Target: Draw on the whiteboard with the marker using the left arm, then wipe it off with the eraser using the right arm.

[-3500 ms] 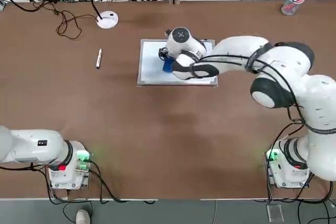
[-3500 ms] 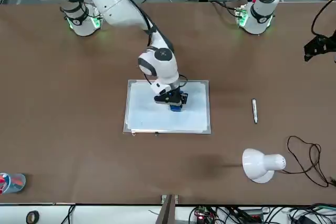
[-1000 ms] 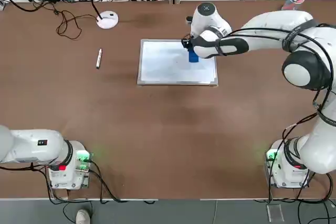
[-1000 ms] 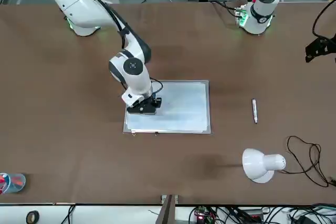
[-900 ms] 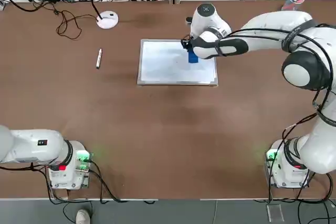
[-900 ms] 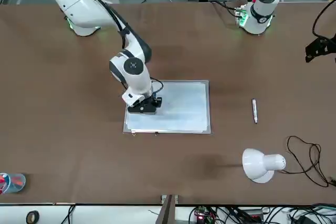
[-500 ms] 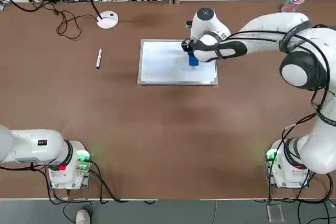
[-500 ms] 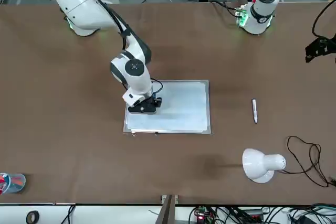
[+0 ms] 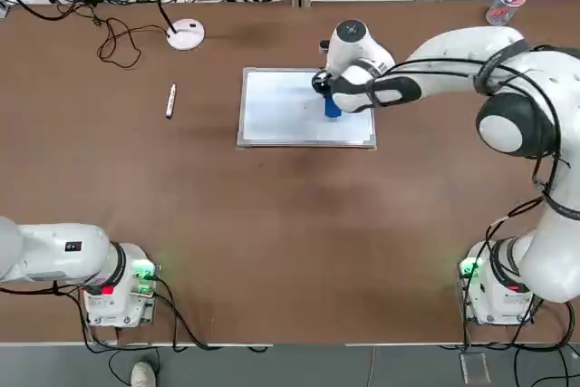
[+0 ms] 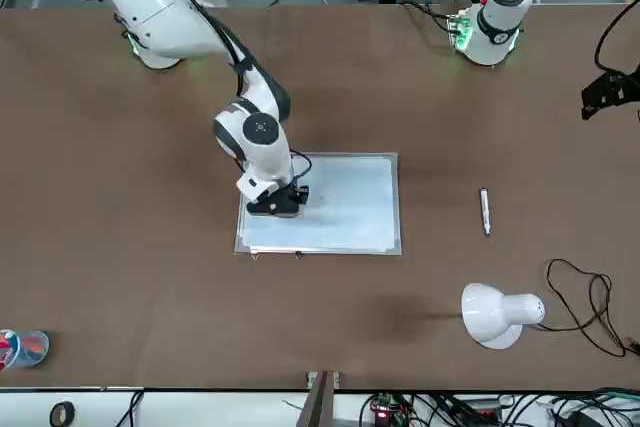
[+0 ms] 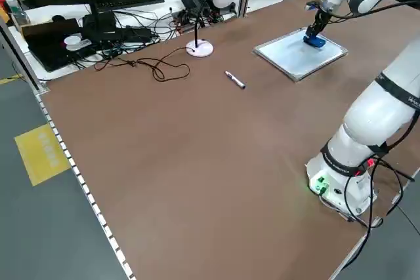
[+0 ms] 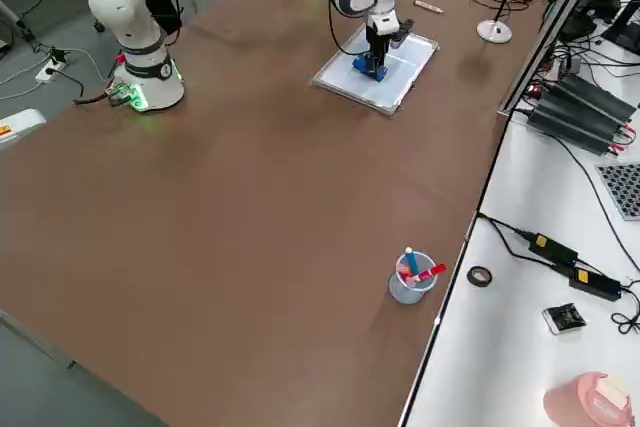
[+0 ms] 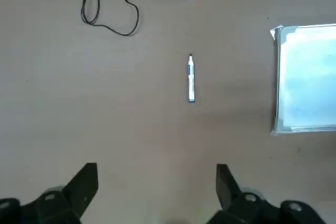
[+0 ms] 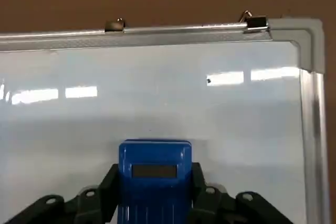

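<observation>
Blue and block-shaped, the eraser (image 14: 155,182) sits clenched in the right arm's black jaws (image 14: 156,187) over the silver-framed whiteboard (image 9: 299,120), positioned, we judge, for wiping; the left arm's jaws (image 13: 157,187) stand parted beyond the surface's edge-side, empty.

One whiteboard (image 9: 299,115), one marker (image 9: 170,101) and one eraser (image 14: 155,182) are showing on the brown surface (image 9: 227,224). Two robot arms are standing there, one left arm (image 9: 63,251) and one right arm (image 9: 453,61). One lamp (image 10: 490,315) is sharing the space, and one cup (image 12: 412,282) is holding several pens (they are overlapping, so an exact count is escaping me).
</observation>
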### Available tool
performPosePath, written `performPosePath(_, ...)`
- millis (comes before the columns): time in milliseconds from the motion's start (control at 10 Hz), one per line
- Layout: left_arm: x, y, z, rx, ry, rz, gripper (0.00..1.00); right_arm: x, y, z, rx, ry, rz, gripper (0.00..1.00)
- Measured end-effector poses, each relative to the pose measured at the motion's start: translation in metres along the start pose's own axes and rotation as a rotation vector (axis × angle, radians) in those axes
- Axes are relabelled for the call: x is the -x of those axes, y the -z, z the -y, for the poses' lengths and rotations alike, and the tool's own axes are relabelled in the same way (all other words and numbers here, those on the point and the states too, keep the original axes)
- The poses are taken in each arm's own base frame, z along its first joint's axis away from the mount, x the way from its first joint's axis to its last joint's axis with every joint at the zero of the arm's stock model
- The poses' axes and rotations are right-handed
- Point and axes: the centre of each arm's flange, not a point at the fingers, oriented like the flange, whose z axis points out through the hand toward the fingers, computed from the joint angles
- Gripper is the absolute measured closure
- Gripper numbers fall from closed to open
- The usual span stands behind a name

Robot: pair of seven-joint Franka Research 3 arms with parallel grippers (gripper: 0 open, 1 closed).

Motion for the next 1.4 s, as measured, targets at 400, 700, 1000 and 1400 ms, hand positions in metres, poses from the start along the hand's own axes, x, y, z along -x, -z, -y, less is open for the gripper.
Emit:
performPosePath(400, 0.0, 0.0, 0.0, 0.0, 0.0, 0.0, 0.0, 0.007, -0.001, 0.011, -0.014, -0.033, -0.028, 0.43)
performPosePath(700, 0.0, 0.0, 0.0, 0.0, 0.0, 0.001, 0.0, 0.019, 0.0, 0.033, -0.034, -0.057, -0.037, 0.43)
performPosePath(1000, -0.001, -0.002, 0.0, 0.0, 0.0, 0.002, 0.0, 0.032, 0.0, 0.064, -0.057, -0.084, -0.047, 0.43)
performPosePath(1400, -0.002, -0.002, 0.0, 0.001, 0.0, 0.001, 0.0, 0.044, -0.002, 0.092, -0.078, -0.133, -0.063, 0.43)
